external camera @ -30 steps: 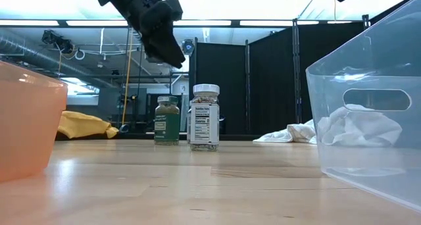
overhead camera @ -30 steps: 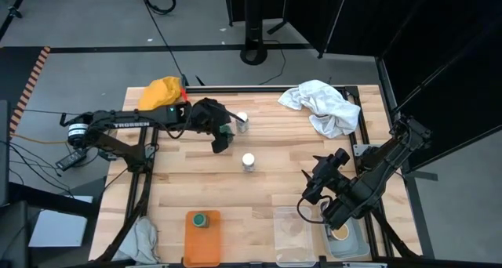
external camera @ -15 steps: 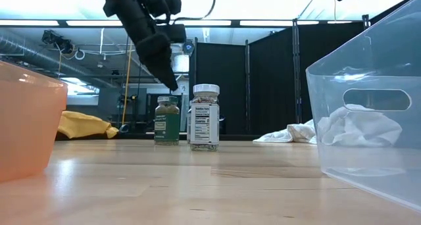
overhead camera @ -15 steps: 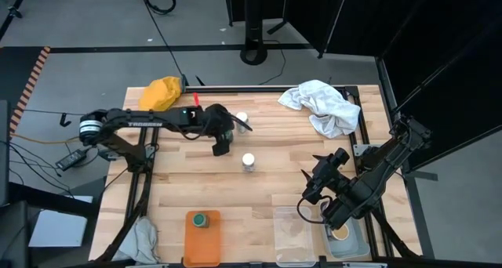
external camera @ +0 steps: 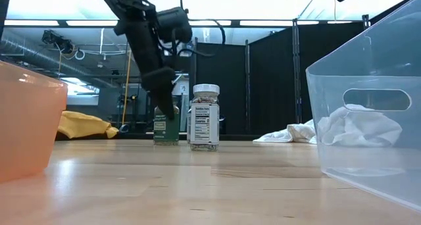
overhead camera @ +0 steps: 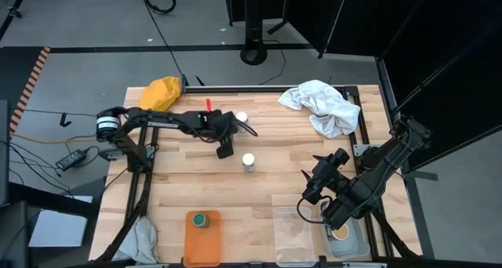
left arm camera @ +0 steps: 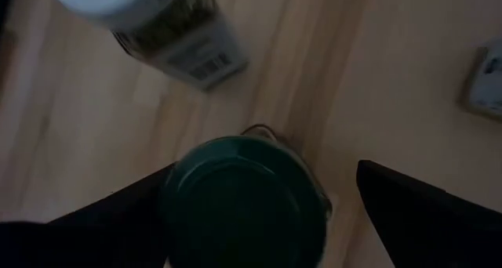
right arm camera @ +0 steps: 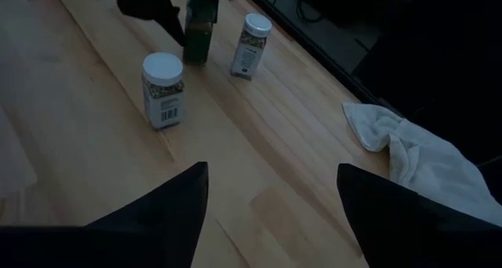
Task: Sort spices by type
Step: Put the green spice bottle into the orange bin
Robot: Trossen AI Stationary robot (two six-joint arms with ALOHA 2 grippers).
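Lowering our left gripper (left arm camera: 259,213), fingers spread wide, over the green-lidded jar (left arm camera: 245,201) at the table's far middle, just beside a white-lidded jar (overhead camera: 241,121), we should centre before closing; right gripper (right arm camera: 271,213) idles open near-right.

An orange tray (overhead camera: 203,240) holds a green-lidded jar (overhead camera: 201,219). Beside it stands a clear tray (overhead camera: 296,238). Far beyond it lie a yellow cloth (overhead camera: 160,92) and a white cloth (overhead camera: 324,105).

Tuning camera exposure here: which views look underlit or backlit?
Left wrist view: dim, the green-lidded jar shadowed. Right wrist view: dim too. Low view: bright ceiling lights silhouette the left gripper. High view: evenly lit.
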